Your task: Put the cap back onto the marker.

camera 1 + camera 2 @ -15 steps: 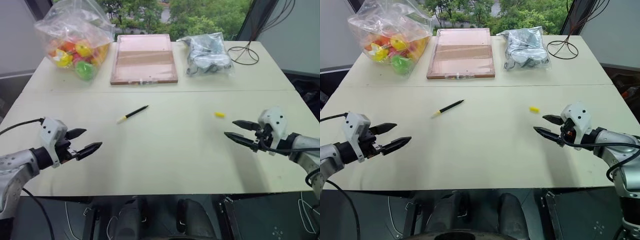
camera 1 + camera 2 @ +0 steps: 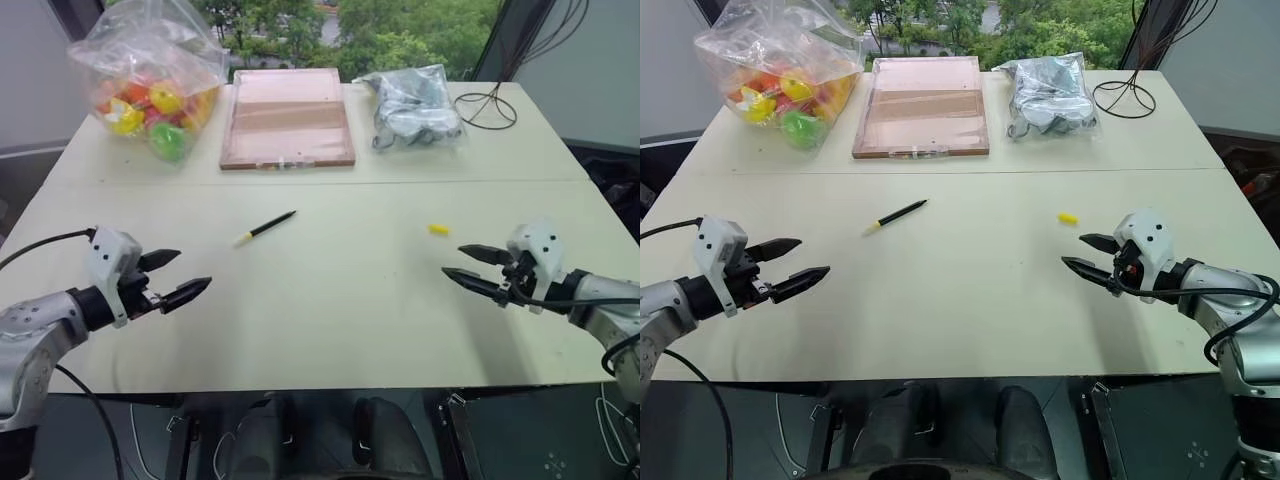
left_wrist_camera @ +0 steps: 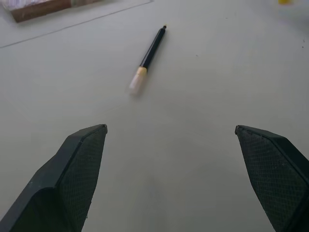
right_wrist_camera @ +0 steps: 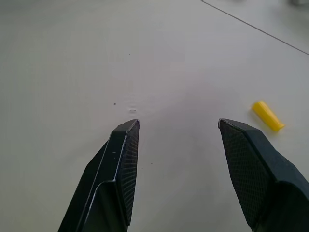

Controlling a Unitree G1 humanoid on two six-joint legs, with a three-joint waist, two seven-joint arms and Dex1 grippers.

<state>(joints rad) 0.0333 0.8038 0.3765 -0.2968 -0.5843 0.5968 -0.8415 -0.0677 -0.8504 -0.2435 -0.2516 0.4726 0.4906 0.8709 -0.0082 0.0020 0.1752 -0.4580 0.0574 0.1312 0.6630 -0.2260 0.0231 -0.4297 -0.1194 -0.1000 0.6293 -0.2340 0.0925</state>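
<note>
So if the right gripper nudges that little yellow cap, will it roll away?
Probably: the cap is a small rounded cylinder lying on its side on the smooth table, so it may roll or skid. It looks light and rigid.

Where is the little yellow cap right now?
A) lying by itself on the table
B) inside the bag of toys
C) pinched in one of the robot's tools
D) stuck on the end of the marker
A: the cap lies alone on the table, apart from the marker, and both tools are open and empty.
</note>
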